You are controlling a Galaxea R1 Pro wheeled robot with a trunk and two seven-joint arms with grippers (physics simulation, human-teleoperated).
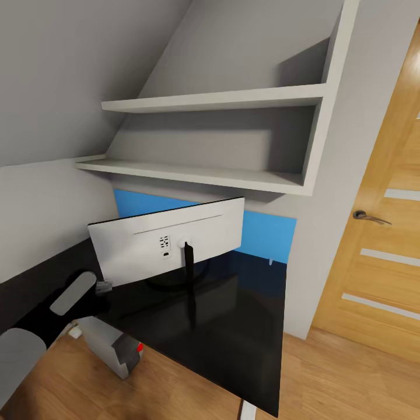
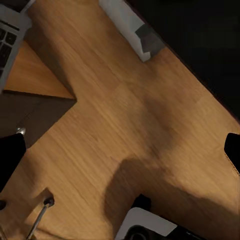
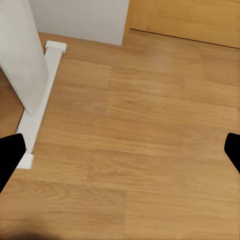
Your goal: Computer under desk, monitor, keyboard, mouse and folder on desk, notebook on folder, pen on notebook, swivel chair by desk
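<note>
The monitor (image 1: 169, 242) stands on the desk (image 1: 233, 326) with its light-grey back and thin black stand toward me. The desk has a glossy black top and a blue back panel (image 1: 265, 233). My left arm (image 1: 70, 297) reaches over the desk's near-left corner. A light-grey boxy case, seemingly the computer (image 1: 111, 344) (image 2: 132, 25), sits on the floor at the desk's edge. A corner of the keyboard (image 2: 7, 37) rests on a light wooden surface. My left gripper (image 2: 120, 155) hangs open above bare floor. My right gripper (image 3: 120, 152) is open over floor near a white desk leg (image 3: 22, 65).
Two white wall shelves (image 1: 216, 99) (image 1: 192, 175) hang above the desk under a sloped ceiling. A wooden door (image 1: 379, 245) with a metal handle (image 1: 370, 217) is at the right. A chrome leg with a castor (image 2: 40, 215) lies on the wooden floor (image 2: 125, 125).
</note>
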